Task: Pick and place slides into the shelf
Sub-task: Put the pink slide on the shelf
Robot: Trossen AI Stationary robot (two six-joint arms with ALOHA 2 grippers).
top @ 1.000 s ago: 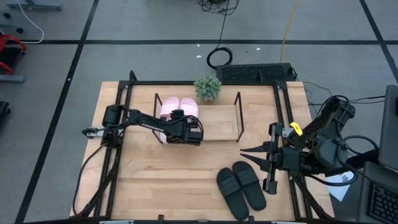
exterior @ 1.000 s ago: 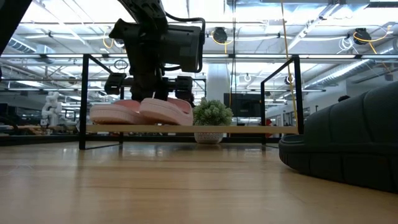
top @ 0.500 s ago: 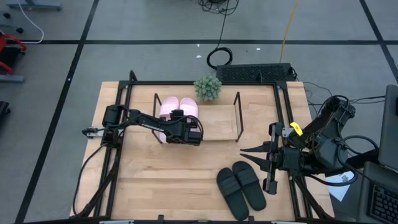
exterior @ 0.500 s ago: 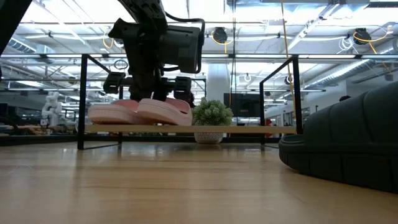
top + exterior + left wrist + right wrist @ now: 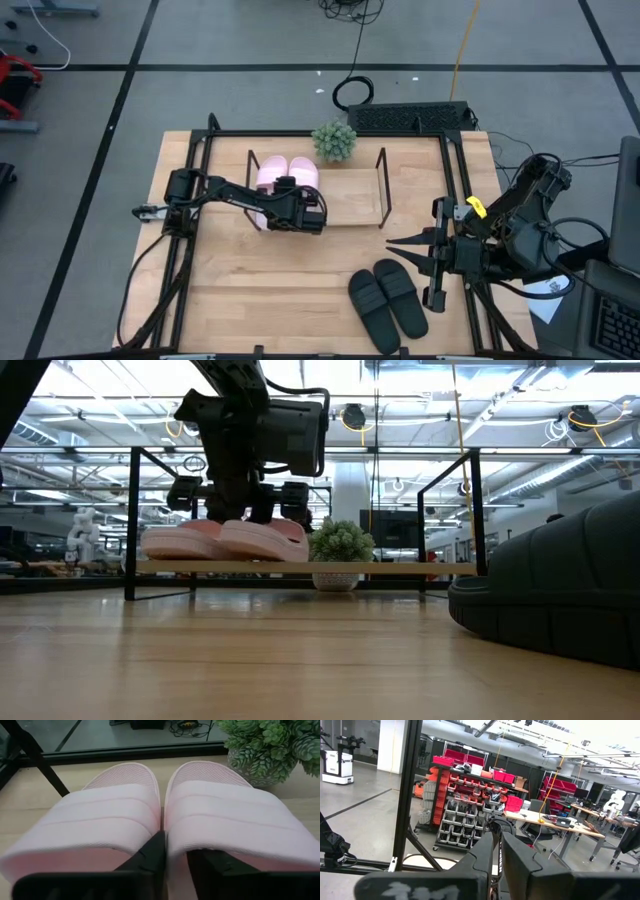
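Left claw (image 5: 172, 862) releasing right-hand pink slide (image 5: 287, 172) at shelf (image 5: 355, 197) left end.

Pink slides (image 5: 288, 174): pale pink, straps faintly ribbed. Black slides (image 5: 388, 299): matte black. Shelf (image 5: 352, 198): light wood board, black rod frames. Potted plant (image 5: 334, 141): green. Tabletop (image 5: 270, 280): light wood.

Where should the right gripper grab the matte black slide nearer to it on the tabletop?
Judging from the high view, across the matte black slide's wide strap, coming from above: it lies flat, sole down, beside its mate, and the raised strap offers the only edges. The right gripper waits nearby.
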